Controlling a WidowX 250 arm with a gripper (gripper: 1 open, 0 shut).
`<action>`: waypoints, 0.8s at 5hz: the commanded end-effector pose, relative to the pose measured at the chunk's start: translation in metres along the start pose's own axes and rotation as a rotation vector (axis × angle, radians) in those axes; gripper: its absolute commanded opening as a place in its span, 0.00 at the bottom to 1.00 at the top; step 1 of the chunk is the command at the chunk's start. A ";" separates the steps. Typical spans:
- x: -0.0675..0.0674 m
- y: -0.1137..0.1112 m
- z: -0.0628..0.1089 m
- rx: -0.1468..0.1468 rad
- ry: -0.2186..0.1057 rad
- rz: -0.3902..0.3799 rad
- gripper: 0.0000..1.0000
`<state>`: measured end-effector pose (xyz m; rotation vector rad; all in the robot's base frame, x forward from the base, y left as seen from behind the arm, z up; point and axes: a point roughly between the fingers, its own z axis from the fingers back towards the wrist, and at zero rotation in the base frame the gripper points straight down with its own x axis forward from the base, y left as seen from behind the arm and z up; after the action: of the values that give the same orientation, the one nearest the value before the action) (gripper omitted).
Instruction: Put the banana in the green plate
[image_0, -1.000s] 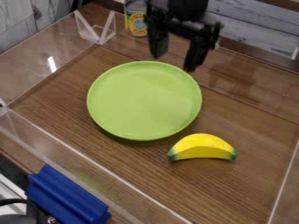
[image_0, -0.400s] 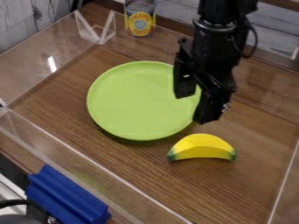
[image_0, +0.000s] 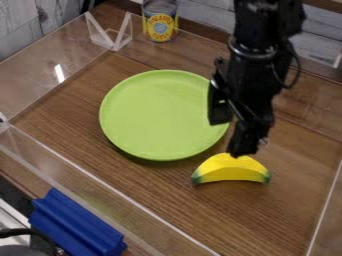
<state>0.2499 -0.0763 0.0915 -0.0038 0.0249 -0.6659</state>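
Above the banana (image_0: 231, 170) beside the green plate (image_0: 154, 115), my gripper (image_0: 234, 132) hangs with jaws spread; I should straddle its middle before closing.

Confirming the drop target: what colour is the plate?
Lime green, plain; the green plate shows clearly in the camera view.

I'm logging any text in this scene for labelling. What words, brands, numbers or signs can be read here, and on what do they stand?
Can at the back: it has a printed yellow label, too small and blurred to read.
Banana, green plate, gripper, blue object: no text visible.
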 end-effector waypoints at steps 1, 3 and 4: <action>0.006 -0.004 -0.009 0.021 -0.039 -0.022 1.00; 0.012 -0.009 -0.042 0.035 -0.041 -0.095 1.00; 0.012 -0.009 -0.051 0.037 -0.046 -0.096 1.00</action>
<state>0.2537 -0.0893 0.0405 0.0176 -0.0279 -0.7545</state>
